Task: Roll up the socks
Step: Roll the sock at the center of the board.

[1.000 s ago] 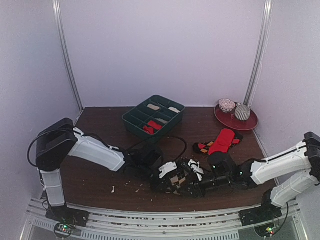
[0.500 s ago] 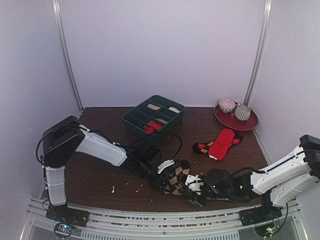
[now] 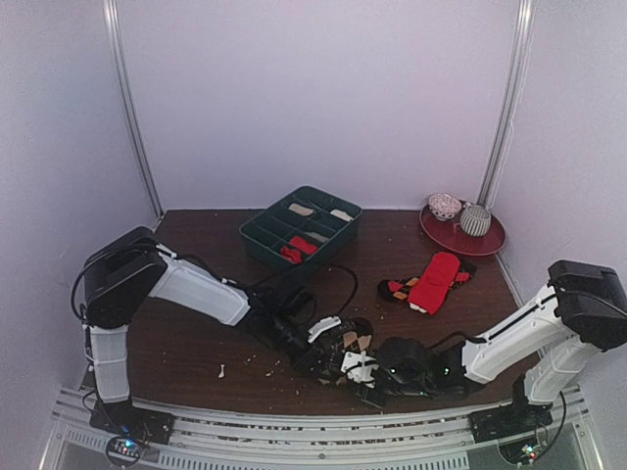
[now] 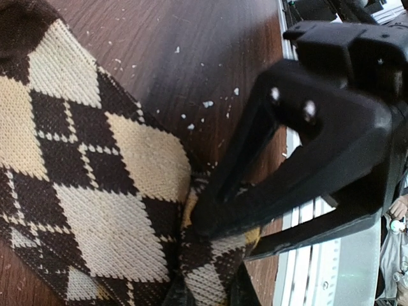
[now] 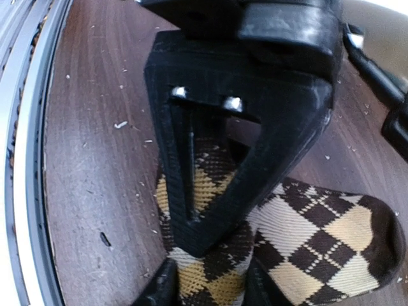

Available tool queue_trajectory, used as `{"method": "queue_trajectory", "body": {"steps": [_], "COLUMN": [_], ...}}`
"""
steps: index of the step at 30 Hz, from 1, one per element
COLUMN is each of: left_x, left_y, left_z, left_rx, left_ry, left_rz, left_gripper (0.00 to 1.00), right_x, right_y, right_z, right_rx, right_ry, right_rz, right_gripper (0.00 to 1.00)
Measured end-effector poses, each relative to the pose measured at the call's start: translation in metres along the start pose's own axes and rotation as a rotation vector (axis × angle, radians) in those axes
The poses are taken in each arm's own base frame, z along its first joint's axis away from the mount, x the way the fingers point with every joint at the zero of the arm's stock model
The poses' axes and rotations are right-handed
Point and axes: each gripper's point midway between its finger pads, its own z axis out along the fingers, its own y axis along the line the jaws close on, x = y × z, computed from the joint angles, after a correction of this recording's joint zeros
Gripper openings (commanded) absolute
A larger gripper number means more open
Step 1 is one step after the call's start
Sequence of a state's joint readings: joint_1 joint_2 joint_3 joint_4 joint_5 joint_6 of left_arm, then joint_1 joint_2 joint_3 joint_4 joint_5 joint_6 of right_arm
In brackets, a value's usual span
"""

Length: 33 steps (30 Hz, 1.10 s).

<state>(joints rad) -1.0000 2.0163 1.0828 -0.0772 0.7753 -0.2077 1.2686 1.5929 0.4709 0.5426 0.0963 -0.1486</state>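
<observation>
Rolling is in hand on the dark brown sock pair with tan argyle diamonds (image 3: 345,343), which lies bunched on the dark wooden table (image 3: 196,255), well to the near side of the dark green divided plastic tray (image 3: 257,240) and close to the front edge. My left end effector (image 3: 315,345) is clamped tight on one end of the fabric. My right end effector (image 3: 368,376) has its fingers part way apart, with a thick fold of the same pair pinched between them.

I judge the roll only begun: the pair looks crumpled, not a tidy bundle. Next I would want the left to anchor while the right turns its fold over toward it, with both layers kept together.

In the tray, a red bundle (image 3: 299,248) sits in a near compartment and pale scraps (image 3: 302,209) in the far ones; I can't tell what they are. Right of the tray, at the back, a round red plate (image 3: 490,245) carries two small patterned bowls (image 3: 444,206). Nearer, also right of the tray, a plain red sock (image 3: 434,279) lies on a dark one.
</observation>
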Motion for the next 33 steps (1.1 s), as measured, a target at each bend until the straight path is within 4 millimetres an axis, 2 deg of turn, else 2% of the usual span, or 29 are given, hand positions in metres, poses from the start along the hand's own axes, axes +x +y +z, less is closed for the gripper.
{"method": "queue_trajectory", "body": {"steps": [2,8,12,16,19,22,27,30,33], "left_x": [0.001,-0.004,-0.014,-0.029,-0.026,-0.013,-0.004,-0.004,-0.004], "left_y": [0.000,-0.001,-0.012,-0.031,-0.048,-0.049,-0.026,-0.019,-0.012], "left_z": [0.000,-0.008,-0.028,-0.057,-0.065,-0.052,-0.031,-0.025,-0.019], "left_rx": [-0.001,-0.046,-0.136,-0.220,-0.247,-0.242,-0.265,-0.280,-0.290], "left_ry": [0.002,-0.007,-0.060,-0.190,-0.278,-0.283,-0.257,-0.256,-0.243], "left_rz": [-0.002,0.028,0.097,0.267,0.417,0.492,0.518,0.539,0.556], "left_gripper": [0.13,0.72,0.85,0.87,0.87,0.89,0.88,0.79,0.64], "right_x": [0.001,-0.002,0.000,0.005,0.006,0.006,0.004,0.004,0.004], "right_y": [0.002,0.005,0.006,0.007,0.005,0.004,0.009,0.019,0.024], "right_z": [0.003,0.003,0.000,-0.001,0.000,0.001,0.004,0.004,0.003], "right_rx": [-0.008,-0.044,-0.102,-0.193,-0.284,-0.383,-0.514,-0.585,-0.634], "right_ry": [0.006,-0.016,-0.033,-0.023,-0.017,-0.013,0.011,0.042,0.056], "right_rz": [0.015,0.166,0.303,0.470,0.606,0.722,0.797,0.801,0.806], "right_gripper": [0.23,0.19,0.19,0.19,0.20,0.19,0.19,0.19,0.19]}}
